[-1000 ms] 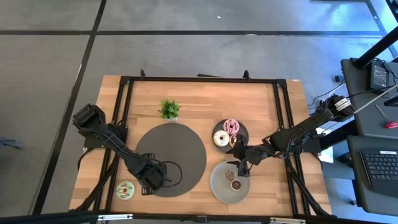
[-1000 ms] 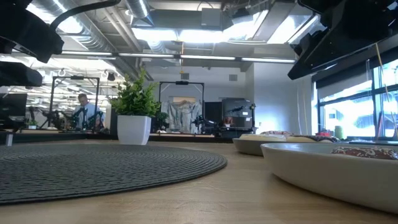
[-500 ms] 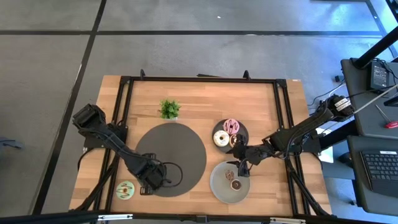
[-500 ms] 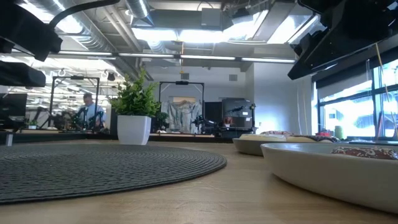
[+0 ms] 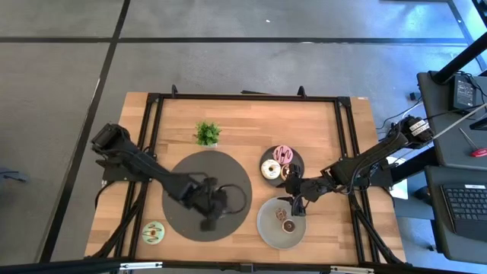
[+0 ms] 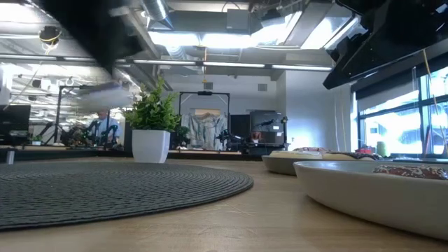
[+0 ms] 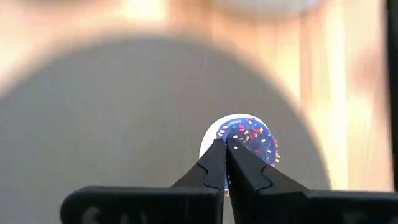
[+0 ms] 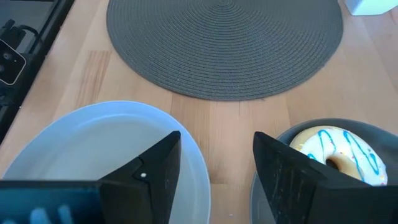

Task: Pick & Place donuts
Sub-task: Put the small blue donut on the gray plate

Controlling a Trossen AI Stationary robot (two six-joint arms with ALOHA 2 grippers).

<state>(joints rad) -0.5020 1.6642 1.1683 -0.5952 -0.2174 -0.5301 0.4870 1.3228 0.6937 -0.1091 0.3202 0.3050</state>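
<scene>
The left end effector (image 5: pixel 211 221) hangs over the big round mat (image 5: pixel 190 179), near the mat's middle. It is pinched tight on a purple donut (image 7: pixel 249 138) with sprinkles.

A green donut (image 5: pixel 154 232) lies on the table (image 5: pixel 243 122), just off the mat's side away from the grey plate.

A pink donut (image 5: pixel 283 154) and a white donut (image 5: pixel 271 169) sit on the dark plate (image 5: pixel 296 162), beside the mat. A small brown donut (image 5: pixel 288 225) sits on the grey plate.

The right end effector (image 5: pixel 293 199) waits between the two plates, its fingers wide apart and holding nothing.
</scene>
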